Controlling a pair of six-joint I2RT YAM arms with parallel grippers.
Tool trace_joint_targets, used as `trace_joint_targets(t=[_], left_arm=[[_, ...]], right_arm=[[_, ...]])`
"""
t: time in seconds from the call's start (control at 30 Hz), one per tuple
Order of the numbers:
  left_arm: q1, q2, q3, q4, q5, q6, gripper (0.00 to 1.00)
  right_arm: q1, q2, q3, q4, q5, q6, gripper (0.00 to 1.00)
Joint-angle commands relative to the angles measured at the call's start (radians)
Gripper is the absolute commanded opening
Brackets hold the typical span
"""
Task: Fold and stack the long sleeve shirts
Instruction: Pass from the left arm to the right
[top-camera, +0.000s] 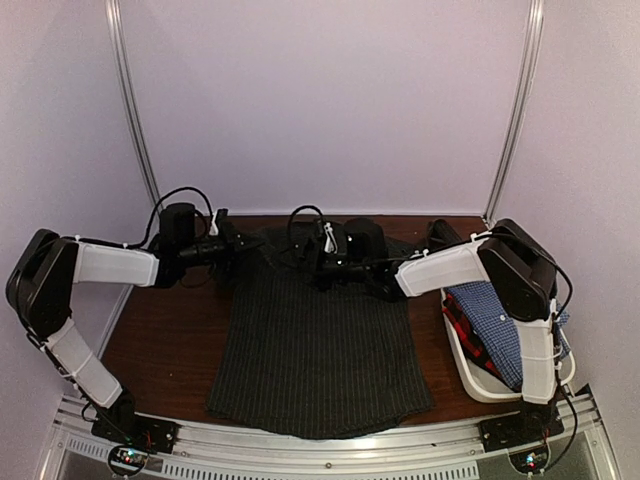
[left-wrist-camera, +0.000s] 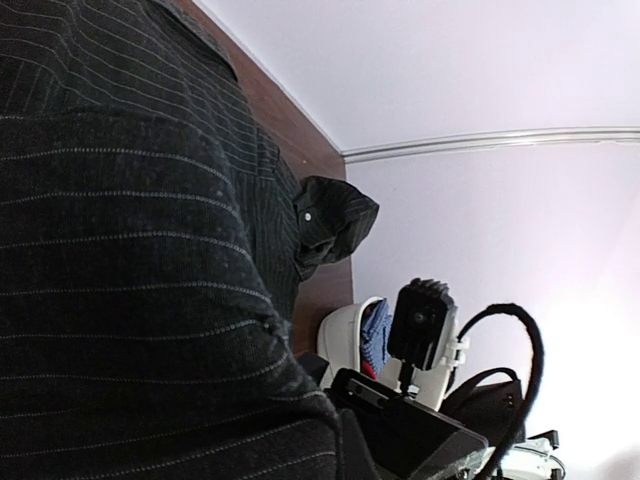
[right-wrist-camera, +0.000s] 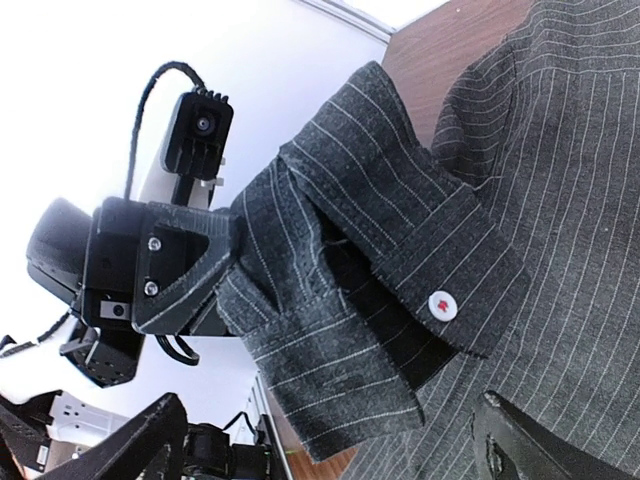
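A black pinstriped long sleeve shirt (top-camera: 320, 350) lies spread flat on the brown table, collar end away from me. My left gripper (top-camera: 222, 243) is at the shirt's far left corner, shut on a fold of sleeve; the right wrist view shows that left gripper (right-wrist-camera: 215, 265) pinching the cloth. In the left wrist view the black shirt (left-wrist-camera: 130, 250) covers my own fingers. My right gripper (top-camera: 325, 262) hovers at the shirt's far middle, open. The buttoned cuff (right-wrist-camera: 400, 250) hangs beside my shut left gripper.
A white tub (top-camera: 480, 385) stands at the table's right edge, holding a blue-white check shirt (top-camera: 505, 310) on top of a red-and-dark shirt (top-camera: 465, 325). Pale walls close in the back and sides. Bare brown table (top-camera: 165, 335) shows left of the black shirt.
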Motion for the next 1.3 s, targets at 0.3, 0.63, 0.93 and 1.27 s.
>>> trace_joint_targets(t=[0.3, 0.63, 0.93, 1.27], left_arm=[[-0.037, 0.063, 0.011, 0.270, 0.052, -0.139, 0.00], [-0.047, 0.087, 0.016, 0.305, 0.054, -0.163, 0.00], [-0.051, 0.092, 0.012, 0.312, 0.061, -0.166, 0.00], [-0.056, 0.097, 0.007, 0.328, 0.075, -0.186, 0.00]], right_arm=[[-0.027, 0.036, -0.135, 0.448, -0.017, 0.392, 1.00], [-0.025, 0.075, -0.152, 0.553, -0.013, 0.521, 1.00], [-0.013, 0.102, -0.144, 0.573, -0.028, 0.579, 1.00], [-0.014, 0.141, -0.090, 0.605, -0.005, 0.638, 1.00]])
